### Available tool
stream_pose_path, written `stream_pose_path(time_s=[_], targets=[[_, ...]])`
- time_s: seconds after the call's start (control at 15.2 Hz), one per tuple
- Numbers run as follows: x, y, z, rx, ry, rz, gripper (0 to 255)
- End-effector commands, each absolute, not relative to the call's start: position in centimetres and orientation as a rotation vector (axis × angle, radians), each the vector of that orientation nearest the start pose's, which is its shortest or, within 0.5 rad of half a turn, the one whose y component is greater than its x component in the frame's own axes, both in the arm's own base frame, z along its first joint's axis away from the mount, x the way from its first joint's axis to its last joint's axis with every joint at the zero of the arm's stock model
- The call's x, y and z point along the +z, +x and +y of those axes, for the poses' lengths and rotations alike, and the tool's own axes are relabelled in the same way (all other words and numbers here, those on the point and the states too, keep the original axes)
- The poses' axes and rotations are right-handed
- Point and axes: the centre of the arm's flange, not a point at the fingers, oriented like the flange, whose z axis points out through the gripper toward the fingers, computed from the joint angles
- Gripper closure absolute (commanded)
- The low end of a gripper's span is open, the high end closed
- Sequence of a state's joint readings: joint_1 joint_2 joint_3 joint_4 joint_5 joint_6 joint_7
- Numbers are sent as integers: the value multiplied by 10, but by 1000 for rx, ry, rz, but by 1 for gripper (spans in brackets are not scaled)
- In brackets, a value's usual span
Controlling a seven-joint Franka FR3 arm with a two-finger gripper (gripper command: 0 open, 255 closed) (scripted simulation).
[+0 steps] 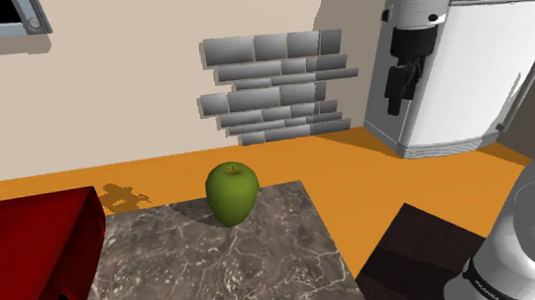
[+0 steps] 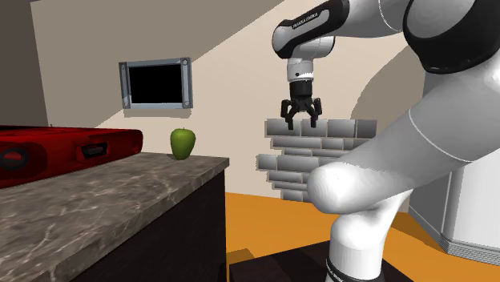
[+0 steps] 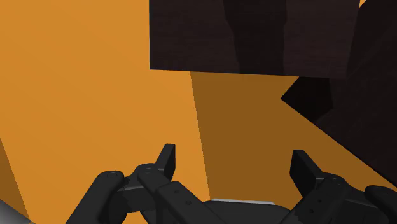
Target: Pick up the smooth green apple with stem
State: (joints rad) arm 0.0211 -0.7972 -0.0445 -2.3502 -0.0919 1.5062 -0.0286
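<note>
A smooth green apple (image 1: 232,192) with a short stem stands upright near the far edge of a marble-patterned counter (image 1: 217,278). In the second exterior view the apple (image 2: 183,143) sits at the counter's far end. My gripper (image 1: 399,101) hangs high over the orange floor, well off to the shoulder view's right of the apple and above it. Its fingers point down and stand open with nothing between them (image 2: 302,125). In the wrist view the gripper (image 3: 234,163) looks down on orange floor and a dark box.
A glossy red object (image 1: 22,260) lies on the counter at the shoulder view's left. A patch of grey bricks (image 1: 275,89) is on the beige wall. A white appliance (image 1: 478,76) stands behind the gripper. The dark stand (image 1: 414,250) sits beside the counter.
</note>
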Motion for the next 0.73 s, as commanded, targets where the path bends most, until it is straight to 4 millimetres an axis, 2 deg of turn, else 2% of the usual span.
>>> stream_pose_path(time_s=[0.0, 0.66], targets=[[591, 297, -22, 77, -3200, -25, 0], [600, 347, 104, 104, -3215, -96, 0]])
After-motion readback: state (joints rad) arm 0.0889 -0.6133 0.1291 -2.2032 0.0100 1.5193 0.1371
